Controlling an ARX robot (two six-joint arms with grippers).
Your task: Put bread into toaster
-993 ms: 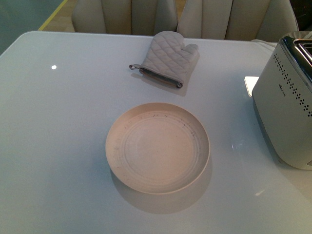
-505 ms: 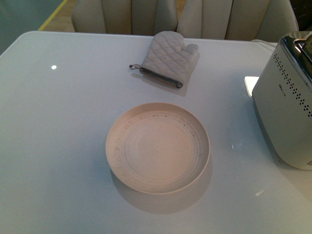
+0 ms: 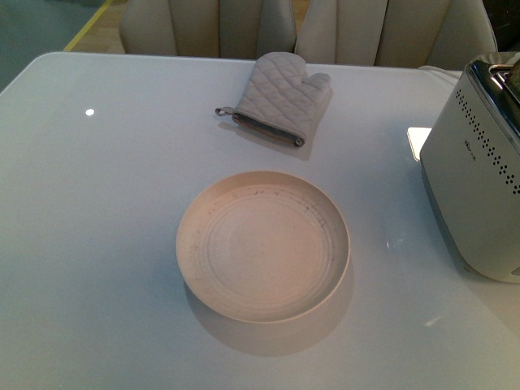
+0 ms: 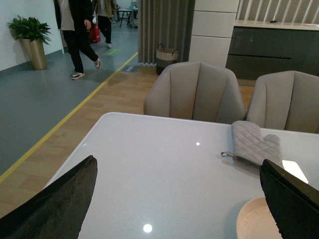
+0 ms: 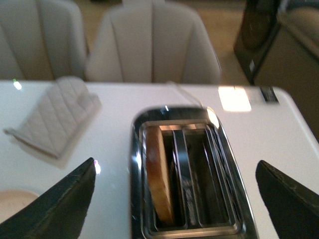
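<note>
The bread (image 5: pixel 158 174), a tan slice with brown crust, stands on edge in one slot of the toaster (image 5: pixel 137 164), seen from above in the right wrist view. My right gripper (image 5: pixel 174 162) hovers over the chrome slotted top, open, its fingers wide on either side and holding nothing. The toaster (image 3: pixel 475 179) sits at the table's right edge in the front view, white with rows of dark dots. My left gripper (image 4: pixel 178 160) is open above the table, away from the toaster, with nothing between its fingers. Neither arm shows in the front view.
An empty round cream plate (image 3: pixel 187 244) lies mid-table, its edge also in the left wrist view (image 4: pixel 249 219). A quilted grey oven mitt (image 3: pixel 280 97) rests behind it. Beige chairs (image 3: pixel 211 24) line the far side of the table.
In the front view a brownish edge now shows at the toaster's top where a dark slot showed before. The plate and the mitt have not moved.
</note>
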